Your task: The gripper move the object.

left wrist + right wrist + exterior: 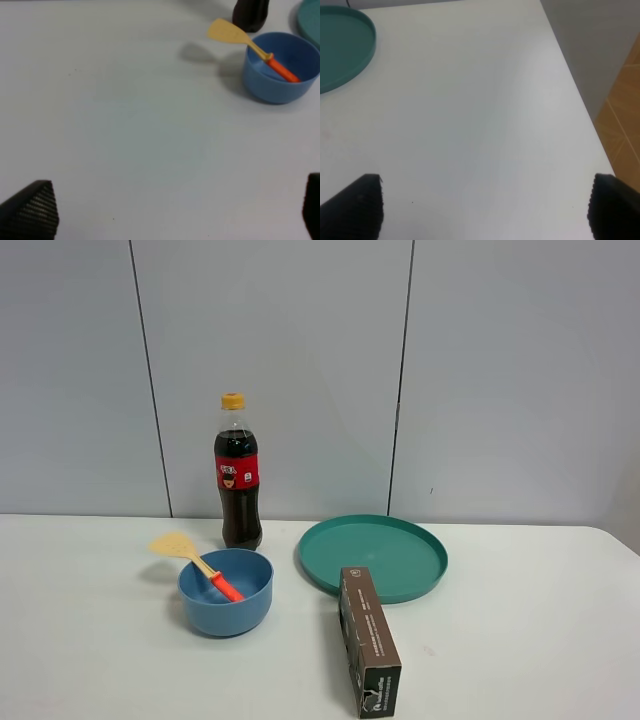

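Hands stand wide open and empty over bare worktop [90, 640]: left hand [175, 210] toward the front left, right hand [480, 207] near the right edge. Brown box [368, 640] lies at the front edge. To its left, spatula [196, 562] leans in blue bowl [226, 595], head overhanging the rim. Green plate [372, 556] and cola bottle [238, 472] sit toward the back edge.

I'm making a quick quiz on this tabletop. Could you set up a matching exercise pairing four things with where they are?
Things:
1. spatula
2. cola bottle
3. brown box
4. green plate

Places:
a. lying in front of the plate
b. standing behind the bowl
c. propped in the blue bowl
d. right of the bottle

Pairs: 1-c, 2-b, 3-a, 4-d
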Action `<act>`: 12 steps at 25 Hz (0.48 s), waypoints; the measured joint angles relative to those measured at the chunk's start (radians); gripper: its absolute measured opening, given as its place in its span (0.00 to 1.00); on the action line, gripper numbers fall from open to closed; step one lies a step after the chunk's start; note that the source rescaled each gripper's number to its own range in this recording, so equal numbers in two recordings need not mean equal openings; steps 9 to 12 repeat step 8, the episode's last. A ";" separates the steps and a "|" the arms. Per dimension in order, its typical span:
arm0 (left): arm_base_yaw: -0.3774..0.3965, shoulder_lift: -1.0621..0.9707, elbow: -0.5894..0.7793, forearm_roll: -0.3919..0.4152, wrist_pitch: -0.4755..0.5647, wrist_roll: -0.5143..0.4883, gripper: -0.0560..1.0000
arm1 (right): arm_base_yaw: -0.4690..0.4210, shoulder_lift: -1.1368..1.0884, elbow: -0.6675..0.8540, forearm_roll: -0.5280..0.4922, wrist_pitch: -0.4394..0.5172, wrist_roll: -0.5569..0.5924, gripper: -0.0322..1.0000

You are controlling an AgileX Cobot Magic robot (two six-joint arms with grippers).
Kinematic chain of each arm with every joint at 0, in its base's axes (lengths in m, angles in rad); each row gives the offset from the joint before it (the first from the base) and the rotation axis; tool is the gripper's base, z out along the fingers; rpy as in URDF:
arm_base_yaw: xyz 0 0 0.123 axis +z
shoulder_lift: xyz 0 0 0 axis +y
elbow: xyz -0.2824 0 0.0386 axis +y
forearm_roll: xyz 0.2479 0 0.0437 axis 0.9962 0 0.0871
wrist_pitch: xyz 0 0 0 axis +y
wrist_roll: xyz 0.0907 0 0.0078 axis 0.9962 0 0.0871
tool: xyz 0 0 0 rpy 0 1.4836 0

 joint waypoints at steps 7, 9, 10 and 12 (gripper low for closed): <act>0.000 0.000 0.000 0.000 0.000 0.000 1.00 | 0.000 0.000 0.000 0.000 0.000 0.000 0.83; 0.000 0.000 0.000 0.000 0.000 0.000 1.00 | 0.000 0.000 0.000 0.000 0.000 0.000 0.83; 0.000 0.000 0.000 0.000 0.000 0.000 1.00 | 0.000 0.000 0.000 0.000 0.000 0.000 0.83; 0.000 0.000 0.000 0.000 0.000 0.000 1.00 | 0.000 0.000 0.000 0.000 0.000 0.000 0.83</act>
